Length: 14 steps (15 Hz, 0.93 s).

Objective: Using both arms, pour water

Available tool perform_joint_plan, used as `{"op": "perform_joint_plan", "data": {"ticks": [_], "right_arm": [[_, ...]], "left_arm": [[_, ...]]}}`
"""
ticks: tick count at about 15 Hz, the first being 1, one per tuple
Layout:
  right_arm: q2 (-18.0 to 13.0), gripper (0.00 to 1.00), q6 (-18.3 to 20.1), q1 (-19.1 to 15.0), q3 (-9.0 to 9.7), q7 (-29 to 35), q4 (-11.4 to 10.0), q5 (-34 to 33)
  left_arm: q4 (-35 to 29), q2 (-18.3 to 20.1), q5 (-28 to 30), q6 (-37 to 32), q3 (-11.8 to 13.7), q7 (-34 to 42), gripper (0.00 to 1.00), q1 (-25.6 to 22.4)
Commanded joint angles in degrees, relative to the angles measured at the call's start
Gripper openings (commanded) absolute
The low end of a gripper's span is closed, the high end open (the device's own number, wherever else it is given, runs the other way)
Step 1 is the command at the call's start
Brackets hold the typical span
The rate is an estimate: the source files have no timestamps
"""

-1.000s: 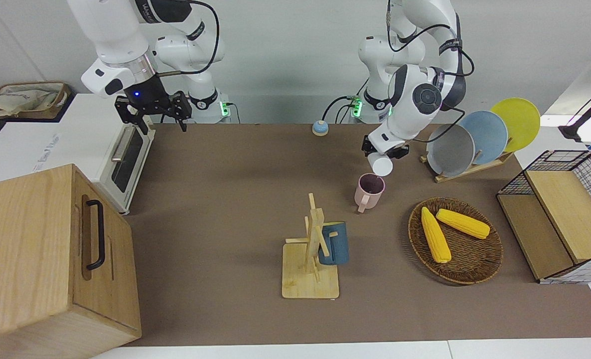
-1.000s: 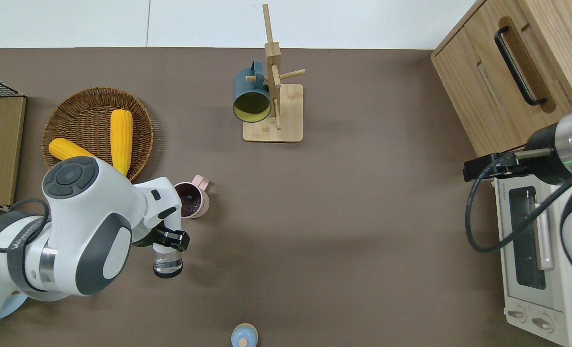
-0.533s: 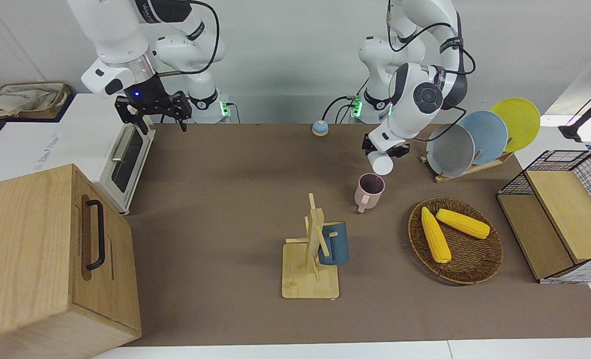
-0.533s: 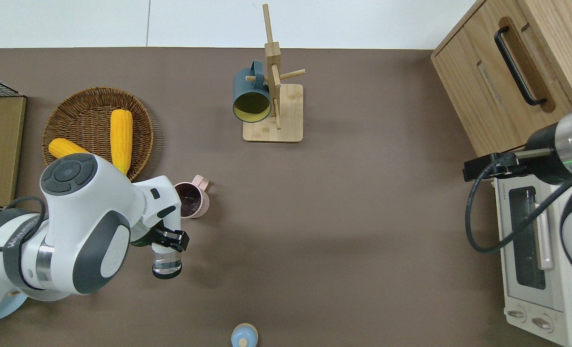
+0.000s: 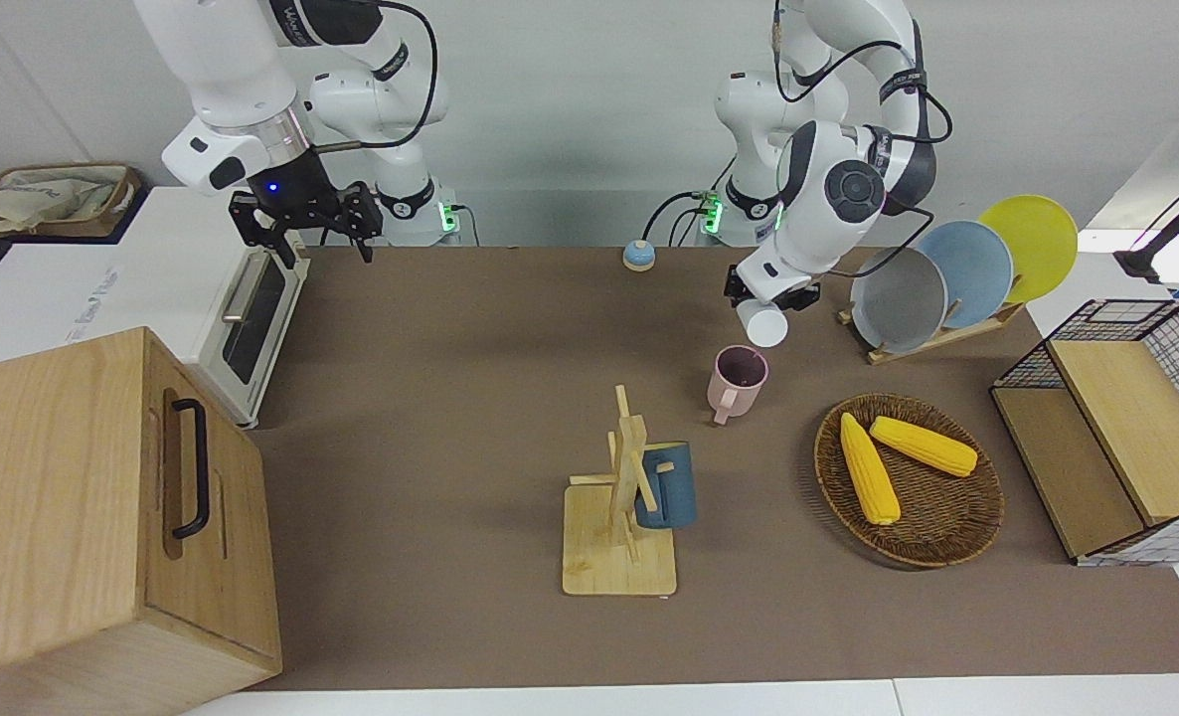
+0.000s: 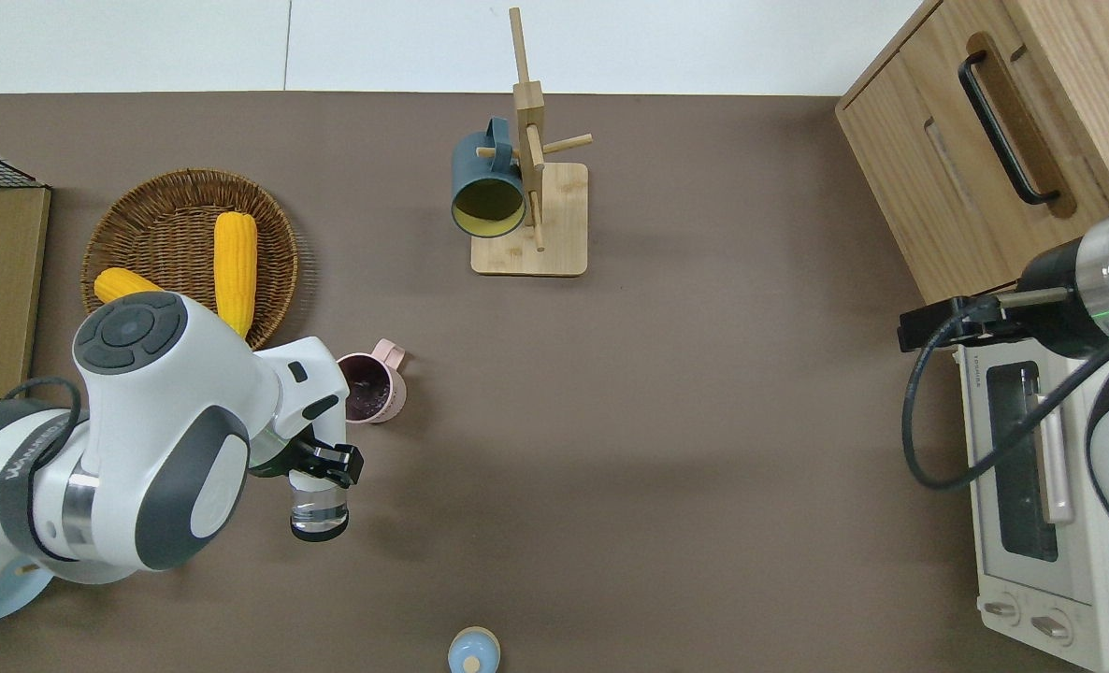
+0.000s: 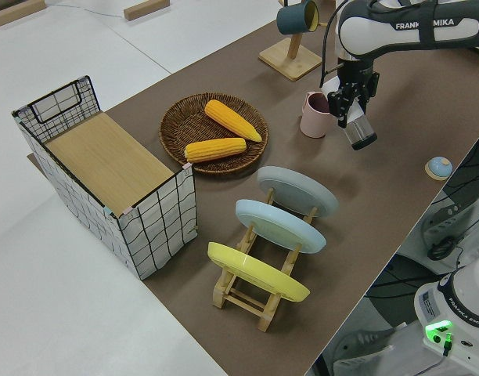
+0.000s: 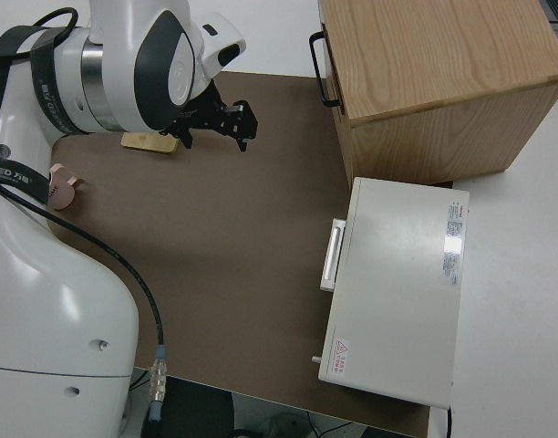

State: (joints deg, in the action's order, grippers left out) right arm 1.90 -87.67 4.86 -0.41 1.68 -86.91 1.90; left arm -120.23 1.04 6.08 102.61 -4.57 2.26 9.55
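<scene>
Tilted on its side, a white-and-clear container (image 6: 319, 509) is clamped in the left gripper (image 6: 316, 465) over bare table (image 6: 667, 449) just beside the pink mug (image 6: 372, 393), on the mug's robot-ward side. The right gripper (image 5: 306, 231) is parked with its fingers spread wide.

Left arm (image 6: 143, 439) hides part of corn cob (image 6: 122, 283) overhead.

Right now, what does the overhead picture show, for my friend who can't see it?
The left claw holds a tipped white-and-clear container near a pink mug. A basket holds two corn cobs, and a blue mug hangs on a wooden rack.
</scene>
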Motion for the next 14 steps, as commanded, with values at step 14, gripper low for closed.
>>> {"op": "perform_joint_plan", "data": {"ticks": [14], "right_arm": [[-0.41,0.985,0.58,-0.38,0.32,-0.09,0.08,0.39]], "left_arm": [[-23.38,17.59,-0.19,30.01,0.09,-1.65,0.00,0.82]]}}
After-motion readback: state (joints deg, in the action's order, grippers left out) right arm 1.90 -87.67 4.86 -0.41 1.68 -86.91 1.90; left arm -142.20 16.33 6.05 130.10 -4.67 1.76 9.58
